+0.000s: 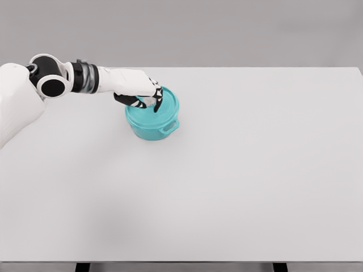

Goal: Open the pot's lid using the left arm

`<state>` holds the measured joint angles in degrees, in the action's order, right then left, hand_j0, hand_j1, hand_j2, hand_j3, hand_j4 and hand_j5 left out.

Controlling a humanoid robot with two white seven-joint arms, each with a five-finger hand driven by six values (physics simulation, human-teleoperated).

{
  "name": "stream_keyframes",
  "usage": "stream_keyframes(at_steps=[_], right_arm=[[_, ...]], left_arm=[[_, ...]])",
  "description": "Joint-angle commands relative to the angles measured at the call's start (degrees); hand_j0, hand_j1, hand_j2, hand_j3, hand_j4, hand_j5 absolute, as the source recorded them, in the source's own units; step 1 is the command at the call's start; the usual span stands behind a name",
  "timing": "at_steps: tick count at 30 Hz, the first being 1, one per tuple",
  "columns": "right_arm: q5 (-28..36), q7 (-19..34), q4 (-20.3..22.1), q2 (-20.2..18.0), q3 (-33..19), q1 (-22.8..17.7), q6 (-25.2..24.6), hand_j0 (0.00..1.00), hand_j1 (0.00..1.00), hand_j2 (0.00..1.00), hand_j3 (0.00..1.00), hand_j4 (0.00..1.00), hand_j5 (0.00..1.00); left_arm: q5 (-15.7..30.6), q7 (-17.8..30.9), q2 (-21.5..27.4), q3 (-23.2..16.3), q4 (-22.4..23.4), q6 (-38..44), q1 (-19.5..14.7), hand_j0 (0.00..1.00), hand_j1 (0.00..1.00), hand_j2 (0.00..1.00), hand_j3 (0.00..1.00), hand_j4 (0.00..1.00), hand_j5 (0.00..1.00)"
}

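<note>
Left hand [142,90] fingers [156,103] curled over lid [164,107] of teal pot [153,124] on table [227,181].

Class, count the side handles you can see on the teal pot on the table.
1: a side handle on the pot, at its front right. A second may be hidden behind the left hand.

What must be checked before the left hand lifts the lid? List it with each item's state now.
1. Left hand over the lid: ok, fingers reach down onto its top.
2. Firm grasp on the lid knob: cannot tell, the hand hides it.
3. Lid seated on the pot: ok, it looks closed.
4. Pot upright on the table: ok.
5. Right arm out of the way: ok, not in view.
</note>
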<state>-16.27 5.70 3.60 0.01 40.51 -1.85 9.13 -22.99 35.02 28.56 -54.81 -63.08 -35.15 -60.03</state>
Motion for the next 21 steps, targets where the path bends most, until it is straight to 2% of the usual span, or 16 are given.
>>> stream_keyframes(at_steps=[1, 6, 8, 10, 15, 16, 17, 18, 21], right_arm=[[0.0, 0.0, 0.0, 0.0, 0.0, 0.0, 0.0, 1.00, 1.00, 1.00, 1.00, 1.00, 1.00], [0.0, 0.0, 0.0, 0.0, 0.0, 0.0, 0.0, 1.00, 1.00, 1.00, 1.00, 1.00, 1.00], [0.0, 0.0, 0.0, 0.0, 0.0, 0.0, 0.0, 1.00, 1.00, 1.00, 1.00, 1.00, 1.00], [0.0, 0.0, 0.0, 0.0, 0.0, 0.0, 0.0, 1.00, 1.00, 1.00, 1.00, 1.00, 1.00], [0.0, 0.0, 0.0, 0.0, 0.0, 0.0, 0.0, 1.00, 1.00, 1.00, 1.00, 1.00, 1.00], [0.0, 0.0, 0.0, 0.0, 0.0, 0.0, 0.0, 1.00, 1.00, 1.00, 1.00, 1.00, 1.00], [0.0, 0.0, 0.0, 0.0, 0.0, 0.0, 0.0, 1.00, 1.00, 1.00, 1.00, 1.00, 1.00], [0.0, 0.0, 0.0, 0.0, 0.0, 0.0, 0.0, 1.00, 1.00, 1.00, 1.00, 1.00, 1.00], [0.0, 0.0, 0.0, 0.0, 0.0, 0.0, 0.0, 1.00, 1.00, 1.00, 1.00, 1.00, 1.00]], left_arm=[[0.4, 0.0, 0.7, 0.4, -0.4, 0.1, 0.0, 0.39, 0.39, 0.39, 0.39, 0.39, 0.39], [0.6, 0.0, 5.5, 1.2, -0.8, 0.1, -0.4, 0.39, 0.39, 0.39, 0.39, 0.39, 0.39], [0.6, 0.0, 8.7, 2.2, -0.9, 0.1, -0.5, 0.39, 0.39, 0.39, 0.39, 0.39, 0.39], [0.6, 0.0, 14.1, 2.4, -0.9, 0.1, -0.5, 0.39, 0.39, 0.39, 0.39, 0.39, 0.39], [0.4, 0.0, 18.8, 2.8, -0.5, 0.1, 0.3, 0.43, 0.43, 0.43, 0.43, 0.43, 0.43], [0.3, 0.0, 18.9, 2.8, -0.2, 0.1, 0.8, 0.50, 0.50, 0.50, 0.50, 0.50, 0.50], [0.3, 0.0, 18.8, 2.8, 0.0, 0.1, 1.1, 0.78, 0.78, 0.78, 0.78, 0.78, 0.78], [0.3, 0.0, 18.6, 2.8, 0.0, 0.1, 1.2, 0.98, 0.98, 0.98, 0.98, 0.98, 0.98], [0.4, 0.0, 18.3, 2.7, 0.2, 0.1, 1.5, 1.00, 1.00, 1.00, 1.00, 1.00, 1.00]])
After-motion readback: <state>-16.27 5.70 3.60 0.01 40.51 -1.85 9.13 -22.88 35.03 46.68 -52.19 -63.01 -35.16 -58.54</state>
